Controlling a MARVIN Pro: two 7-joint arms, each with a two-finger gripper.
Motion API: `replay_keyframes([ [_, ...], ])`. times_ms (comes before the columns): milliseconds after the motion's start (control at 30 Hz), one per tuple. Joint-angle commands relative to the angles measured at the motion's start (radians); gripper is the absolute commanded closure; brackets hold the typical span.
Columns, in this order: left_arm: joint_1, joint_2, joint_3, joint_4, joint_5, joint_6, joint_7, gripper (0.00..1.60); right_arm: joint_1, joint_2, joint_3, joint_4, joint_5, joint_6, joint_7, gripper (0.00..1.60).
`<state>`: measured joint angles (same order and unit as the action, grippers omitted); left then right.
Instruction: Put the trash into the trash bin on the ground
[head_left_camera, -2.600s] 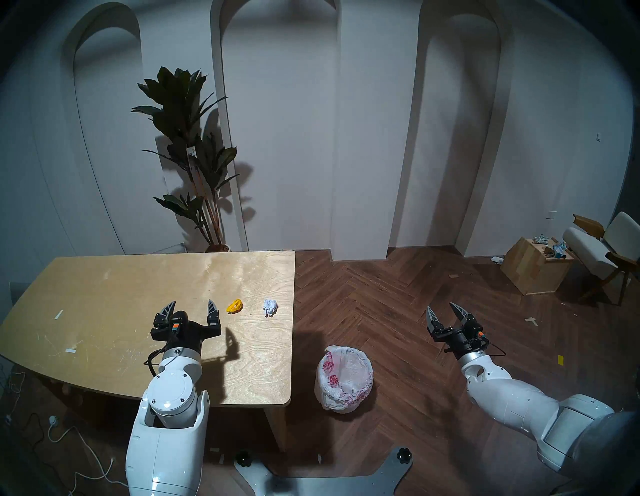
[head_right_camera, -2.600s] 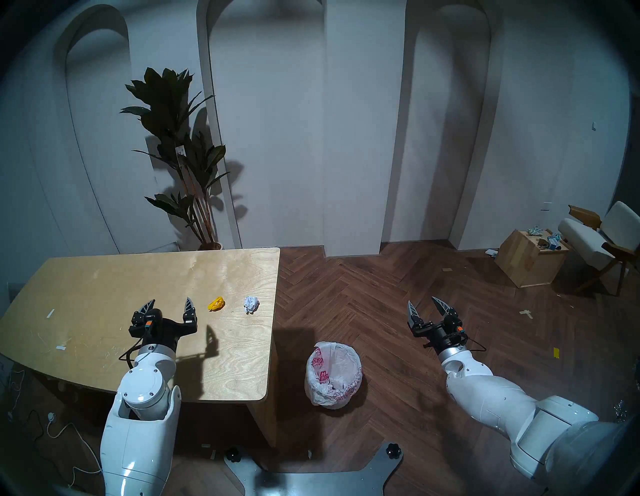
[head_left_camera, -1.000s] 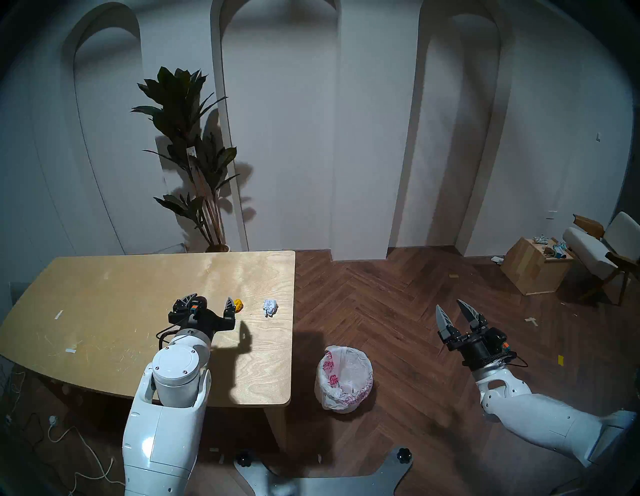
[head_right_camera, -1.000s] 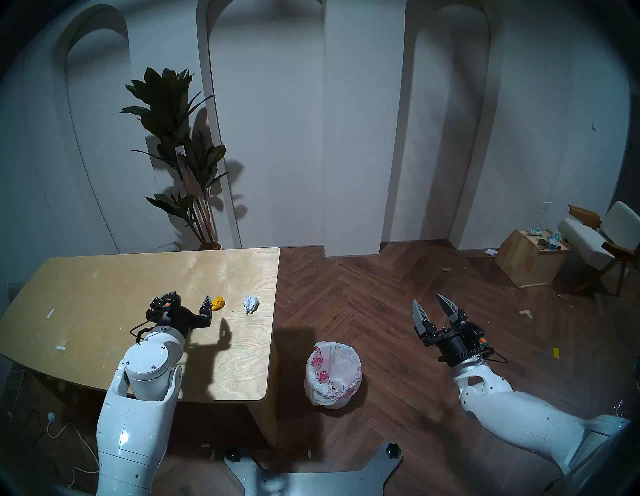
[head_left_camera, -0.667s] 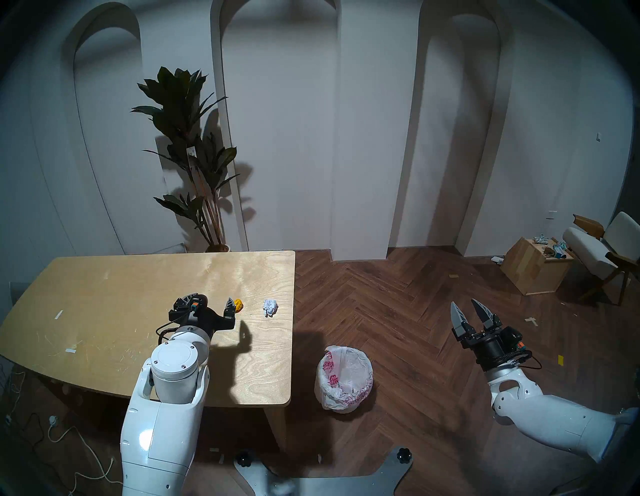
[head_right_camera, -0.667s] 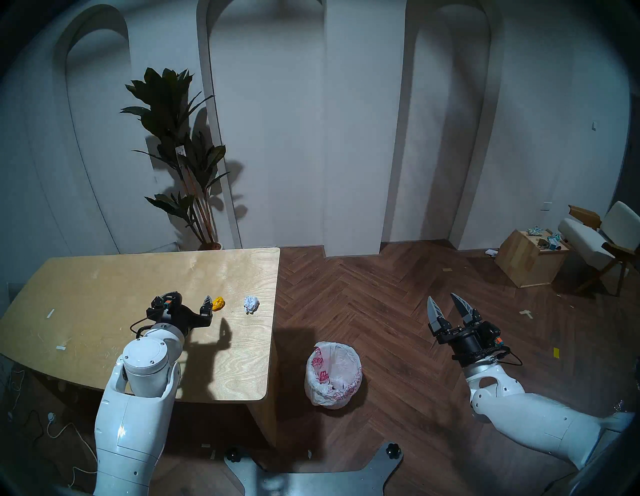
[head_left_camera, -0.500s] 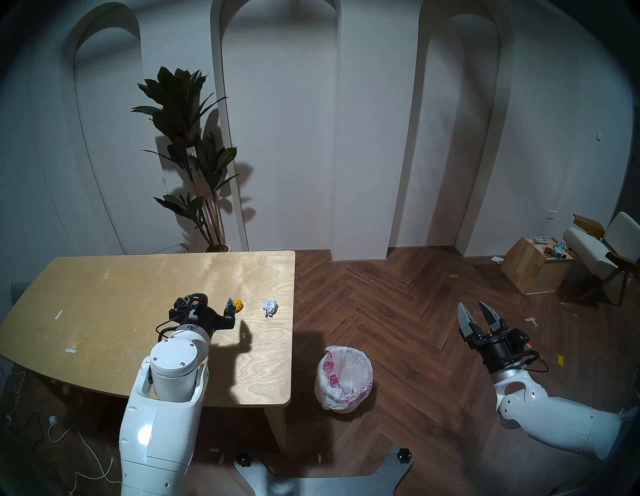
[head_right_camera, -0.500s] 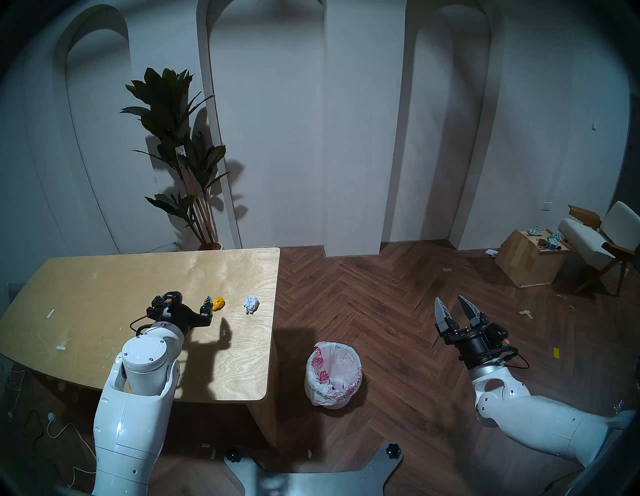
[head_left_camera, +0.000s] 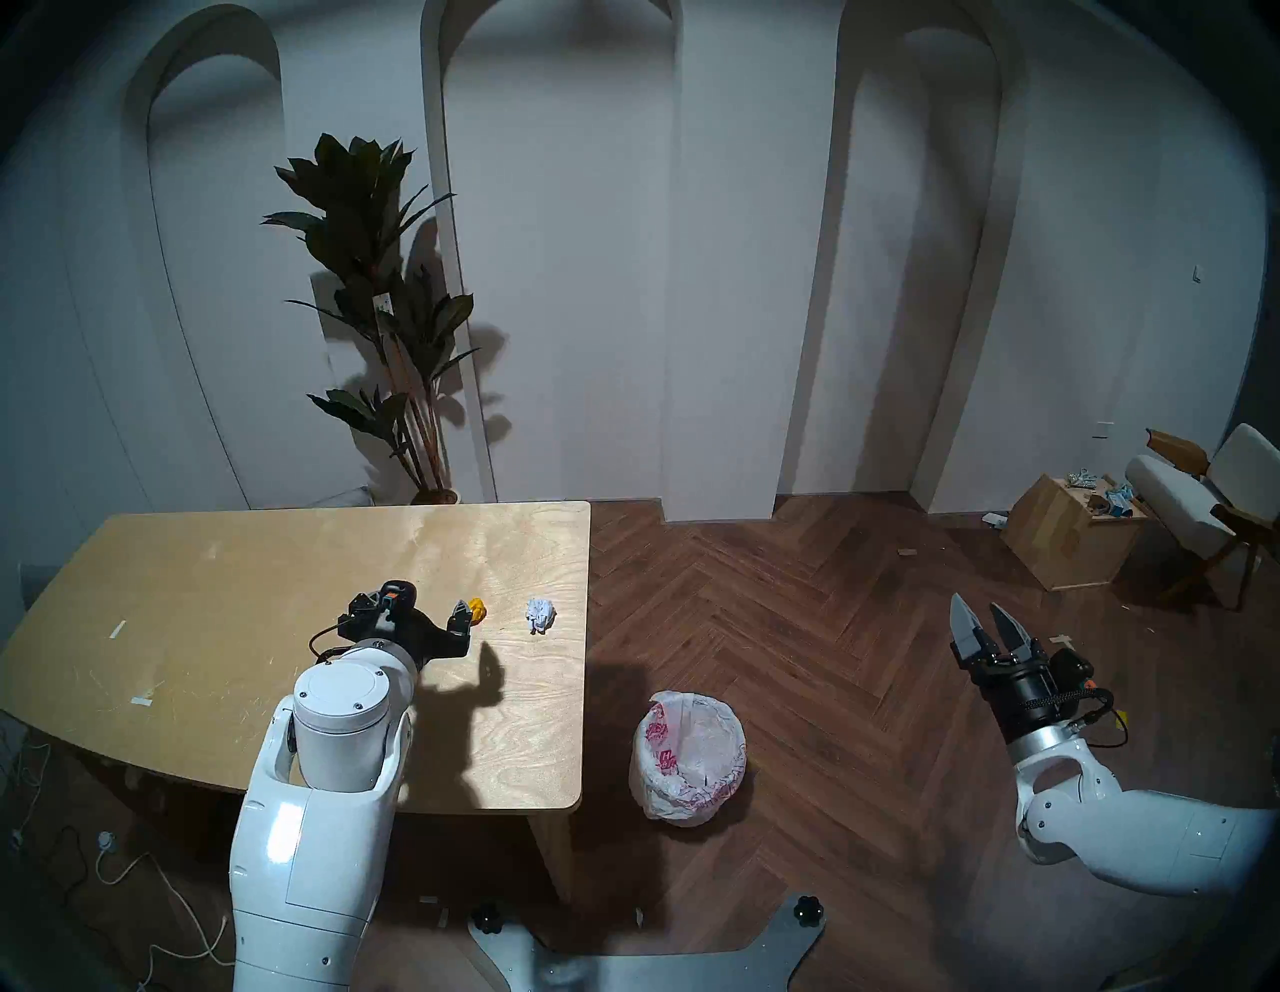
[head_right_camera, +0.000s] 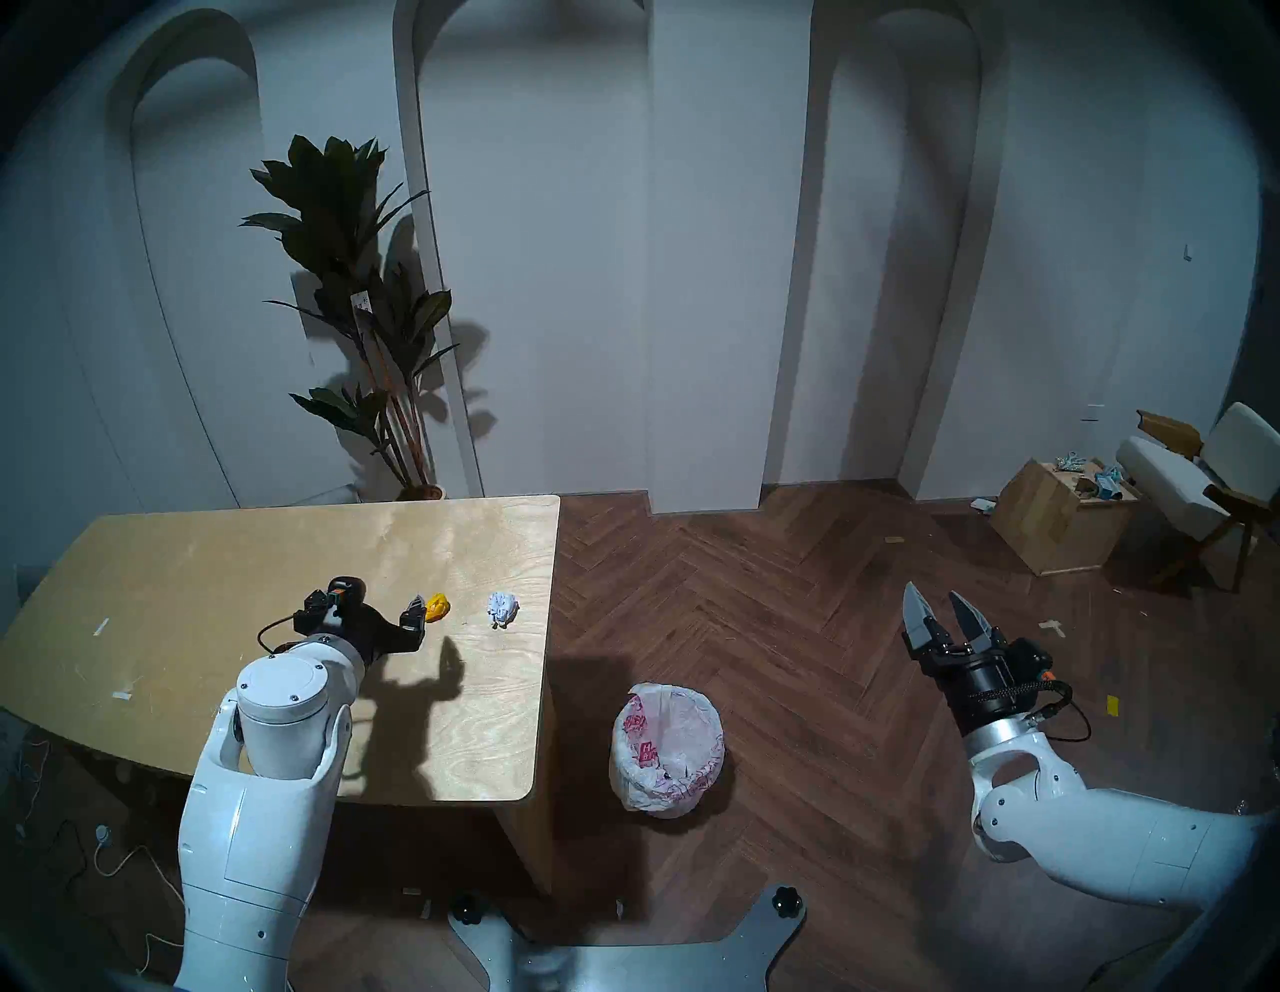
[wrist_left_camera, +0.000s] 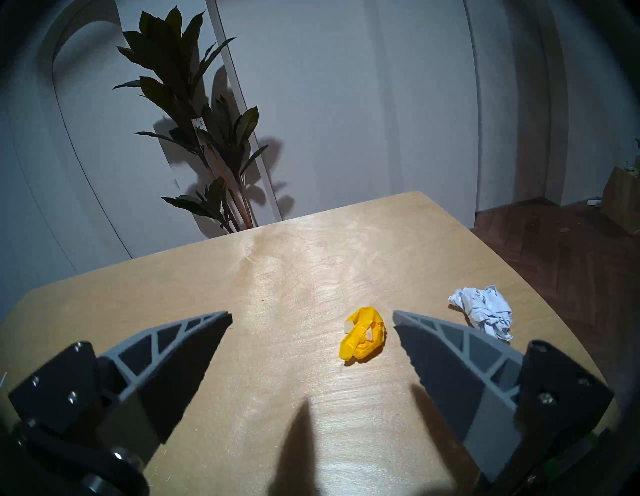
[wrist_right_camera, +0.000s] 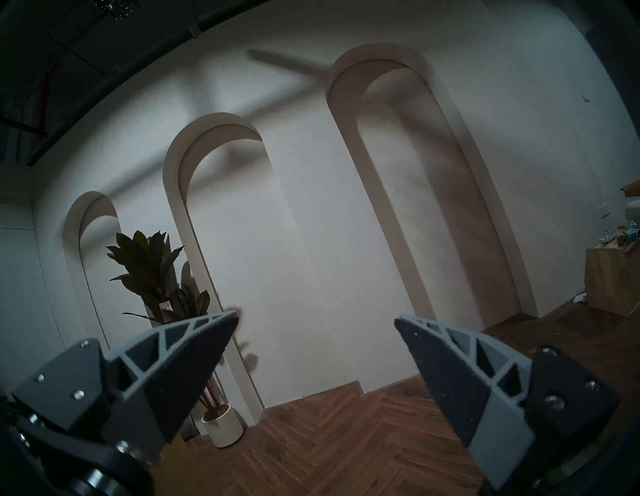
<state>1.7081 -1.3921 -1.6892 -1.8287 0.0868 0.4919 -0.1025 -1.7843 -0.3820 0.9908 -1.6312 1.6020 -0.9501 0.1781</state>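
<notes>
Raised and swung outward: right hand (head_left_camera: 985, 618), spread, empty. Left hand (wrist_left_camera: 311, 320) hovering spread beside crumpled yellow wad (wrist_left_camera: 363, 339) on pale wooden counter (wrist_left_camera: 207, 284).

dim room | hard shadows | fisheye dark rim | right-wrist blur

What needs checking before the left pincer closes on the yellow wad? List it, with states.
1. Left pincer open: ok, jaws stand wide apart.
2. Yellow wad centred between the fingers: not ok, it lies close to the right-hand finger, beyond the tips.
3. White paper ball clear of the closing path: ok, it lies outside that finger.
4. Fingertips down at the table: not ok, they hover above it.
5. Trash bin open to receive: ok, on the floor beside the table.
6. Right pincer out of the way: ok, open, over the floor far from the bin.
</notes>
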Motion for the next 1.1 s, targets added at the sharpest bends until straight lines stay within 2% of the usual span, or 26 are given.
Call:
replay_keyframes([
  [0, -0.03, 0.011, -0.003, -0.045, -0.005, 0.056, -0.016, 0.0, -0.074, 0.11, 0.037, -0.109, 0.012, -0.01, -0.119, 0.0],
  [133, -0.034, 0.014, -0.004, -0.052, -0.005, 0.086, -0.024, 0.0, -0.087, 0.129, 0.03, -0.137, -0.016, -0.01, -0.209, 0.0],
  [200, -0.035, 0.014, -0.004, -0.052, -0.005, 0.089, -0.024, 0.0, -0.087, 0.129, 0.026, -0.138, -0.022, -0.01, -0.216, 0.0],
  [333, -0.037, 0.015, -0.004, -0.054, -0.005, 0.101, -0.028, 0.0, -0.077, 0.123, 0.011, -0.146, -0.075, -0.01, -0.279, 0.0],
  [533, -0.039, 0.015, -0.004, -0.056, -0.004, 0.109, -0.03, 0.0, -0.057, 0.103, 0.001, -0.142, -0.147, -0.004, -0.324, 0.0],
  [667, -0.04, 0.015, -0.003, -0.055, -0.004, 0.114, -0.032, 0.0, -0.05, 0.096, -0.001, -0.147, -0.167, 0.002, -0.343, 0.0],
  [867, -0.075, 0.009, 0.035, -0.023, 0.002, 0.137, -0.039, 0.0, -0.038, 0.088, -0.006, -0.163, -0.203, 0.014, -0.378, 0.0],
  [1067, -0.108, -0.003, 0.075, 0.033, 0.021, 0.124, -0.021, 0.0, -0.034, 0.086, -0.009, -0.169, -0.202, 0.028, -0.377, 0.0],
])
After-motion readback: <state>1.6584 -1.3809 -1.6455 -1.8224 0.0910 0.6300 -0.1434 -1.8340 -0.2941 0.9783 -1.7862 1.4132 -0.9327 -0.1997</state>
